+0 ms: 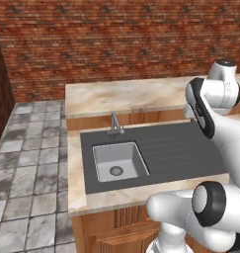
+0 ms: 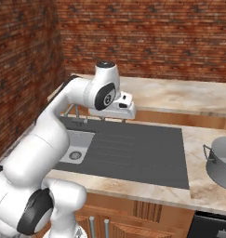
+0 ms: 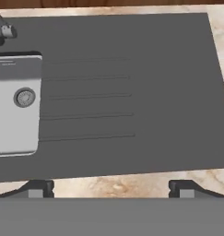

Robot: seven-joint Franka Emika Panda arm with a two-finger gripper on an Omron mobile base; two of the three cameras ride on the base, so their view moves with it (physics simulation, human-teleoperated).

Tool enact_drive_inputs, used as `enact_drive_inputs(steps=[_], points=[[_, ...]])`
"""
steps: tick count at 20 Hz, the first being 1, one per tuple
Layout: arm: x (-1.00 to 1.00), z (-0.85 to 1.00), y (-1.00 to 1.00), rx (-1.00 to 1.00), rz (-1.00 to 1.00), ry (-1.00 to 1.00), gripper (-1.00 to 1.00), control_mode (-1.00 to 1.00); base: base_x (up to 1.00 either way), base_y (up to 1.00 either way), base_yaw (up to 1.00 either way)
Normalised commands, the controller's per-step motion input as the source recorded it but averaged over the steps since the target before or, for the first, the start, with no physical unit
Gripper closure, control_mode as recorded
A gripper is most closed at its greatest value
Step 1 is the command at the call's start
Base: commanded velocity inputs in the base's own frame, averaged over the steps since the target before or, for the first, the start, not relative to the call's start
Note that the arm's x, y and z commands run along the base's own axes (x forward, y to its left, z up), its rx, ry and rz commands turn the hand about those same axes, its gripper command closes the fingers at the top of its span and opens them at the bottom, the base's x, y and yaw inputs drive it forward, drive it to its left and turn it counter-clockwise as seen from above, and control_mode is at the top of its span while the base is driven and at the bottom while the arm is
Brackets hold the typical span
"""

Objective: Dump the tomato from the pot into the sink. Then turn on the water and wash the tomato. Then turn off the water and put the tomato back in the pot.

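Note:
The grey metal pot [image 2: 220, 162] stands on the counter at the far right, cut off by the frame edge, and only a sliver of the tomato shows inside it. The light grey sink [image 1: 116, 160] [image 3: 16, 103] sits in a dark plate [image 1: 180, 148] with nothing in its basin. No water runs from the slim faucet [image 1: 115, 124] [image 3: 3, 31]. My gripper [image 2: 121, 115] [image 3: 111, 190] hovers high over the ribbed drainboard [image 3: 90, 97], right of the basin and well left of the pot. Its fingertips [image 3: 39, 189] stand wide apart, open, with nothing between them.
Marble counter [image 2: 207, 190] surrounds the dark plate, with a raised back ledge [image 1: 126, 96] under the brick wall. A tiled floor [image 1: 32, 163] lies left of the cabinet. My own white arm [image 2: 54, 135] arcs over the drainboard side.

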Motion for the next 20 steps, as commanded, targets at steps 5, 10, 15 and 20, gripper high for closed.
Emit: enact_drive_inputs(steps=[5, 10, 15, 20], points=[[0.00, -0.20, -0.83, -0.04, -0.08, 0.02, -1.00, -1.00, 0.00, 0.00, 0.00], [0.00, -0.18, -0.83, -0.06, -0.08, 0.01, -1.00, -1.00, 0.00, 0.00, 0.00], [0.00, -0.03, -0.77, -0.02, -0.04, 0.01, -1.00, -1.00, 0.00, 0.00, 0.00], [0.00, 0.00, -0.70, 0.00, 0.00, 0.01, -1.00, -1.00, 0.00, 0.00, 0.00]])
